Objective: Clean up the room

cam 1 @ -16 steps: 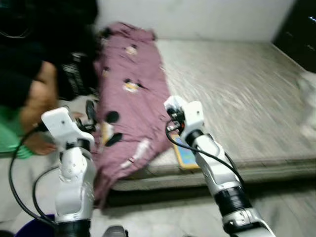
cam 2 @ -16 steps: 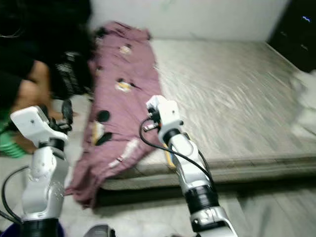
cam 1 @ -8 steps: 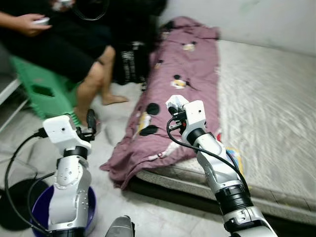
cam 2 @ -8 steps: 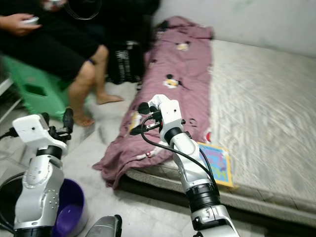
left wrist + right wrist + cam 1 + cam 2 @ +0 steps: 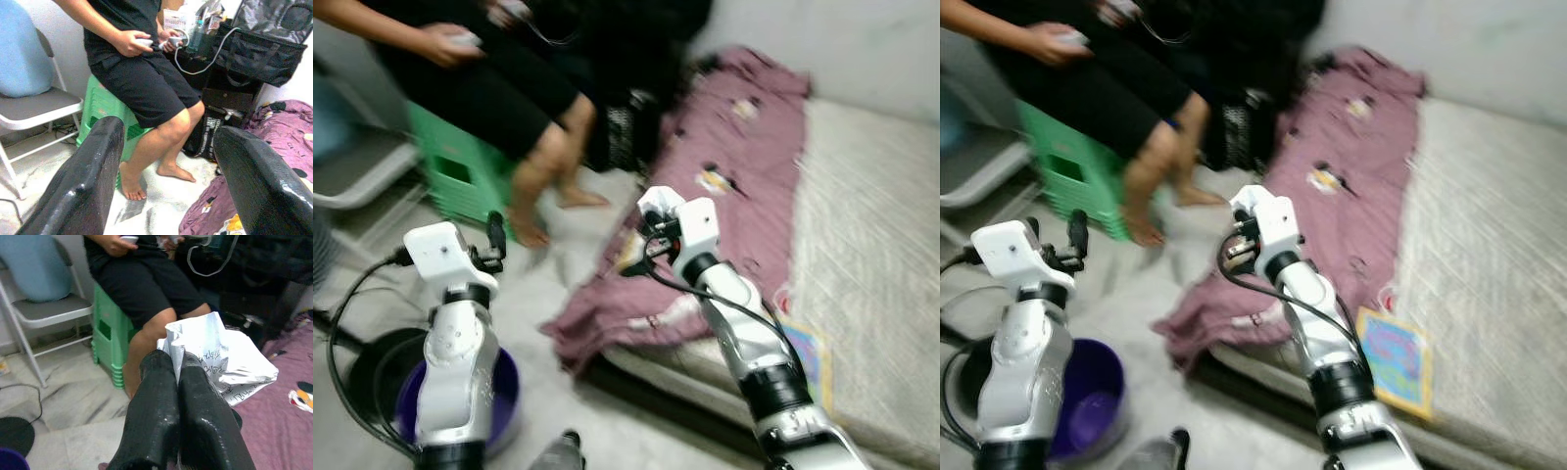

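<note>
Above the round purple plastic bin, the left tool hangs released and empty. Right of the bin, the right tool is clenched on the crumpled white printed paper; pinched by one edge, it may slip free short of the bin.

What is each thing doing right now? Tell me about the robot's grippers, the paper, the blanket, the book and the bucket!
Left gripper: open, holding nothing, raised over the floor.
Right gripper: shut on the crumpled white paper.
Crumpled white paper: pinched between the fingers, lifted up.
Purple blanket: spread on the mattress, one end drooping to the floor.
Colourful book: lying flat at the mattress edge.
Purple bucket: standing upright on the floor.
</note>
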You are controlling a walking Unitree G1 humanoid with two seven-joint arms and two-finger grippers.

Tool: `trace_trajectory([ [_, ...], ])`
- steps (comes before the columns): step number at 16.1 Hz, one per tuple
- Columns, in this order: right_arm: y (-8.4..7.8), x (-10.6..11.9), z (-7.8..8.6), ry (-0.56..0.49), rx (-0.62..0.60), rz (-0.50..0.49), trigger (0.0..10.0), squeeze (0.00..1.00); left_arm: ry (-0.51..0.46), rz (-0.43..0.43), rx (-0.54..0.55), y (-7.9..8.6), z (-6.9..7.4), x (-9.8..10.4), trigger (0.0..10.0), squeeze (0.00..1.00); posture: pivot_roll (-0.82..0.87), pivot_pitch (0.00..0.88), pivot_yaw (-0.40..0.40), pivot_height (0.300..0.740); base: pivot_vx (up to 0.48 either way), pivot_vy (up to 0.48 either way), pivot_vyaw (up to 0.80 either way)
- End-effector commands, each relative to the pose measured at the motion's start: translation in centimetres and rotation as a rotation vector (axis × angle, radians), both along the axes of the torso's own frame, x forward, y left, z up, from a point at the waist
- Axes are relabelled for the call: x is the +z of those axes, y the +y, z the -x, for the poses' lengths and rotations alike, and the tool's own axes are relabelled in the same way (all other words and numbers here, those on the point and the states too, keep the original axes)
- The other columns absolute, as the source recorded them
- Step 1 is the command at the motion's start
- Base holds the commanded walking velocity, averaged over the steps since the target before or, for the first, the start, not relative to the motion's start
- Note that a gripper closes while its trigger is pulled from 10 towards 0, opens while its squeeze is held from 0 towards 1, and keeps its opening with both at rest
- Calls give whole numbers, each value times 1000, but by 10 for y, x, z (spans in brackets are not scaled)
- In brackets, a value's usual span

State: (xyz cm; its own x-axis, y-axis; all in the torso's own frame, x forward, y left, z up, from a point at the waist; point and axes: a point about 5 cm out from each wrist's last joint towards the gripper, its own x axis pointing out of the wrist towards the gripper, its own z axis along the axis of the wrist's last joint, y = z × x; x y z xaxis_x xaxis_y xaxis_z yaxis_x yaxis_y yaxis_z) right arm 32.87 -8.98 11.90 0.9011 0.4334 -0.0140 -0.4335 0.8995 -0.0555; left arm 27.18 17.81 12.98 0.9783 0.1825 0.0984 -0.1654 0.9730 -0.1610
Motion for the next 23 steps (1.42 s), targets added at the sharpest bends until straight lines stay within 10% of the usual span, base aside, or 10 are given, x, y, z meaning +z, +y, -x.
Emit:
trace_trajectory([
  [1, 2, 0, -2, 0, 2, -2, 10000, 0, 1, -11, -1, 0, -2, -1, 10000, 0, 112, 0, -47, 740, 0, 0, 800],
  [23, 7, 5, -9, -37, 34, -7, 10000, 0, -28, -76, -22, -5, -4, 3, 10000, 0, 117, 0, -52, 740, 0, 0, 800],
])
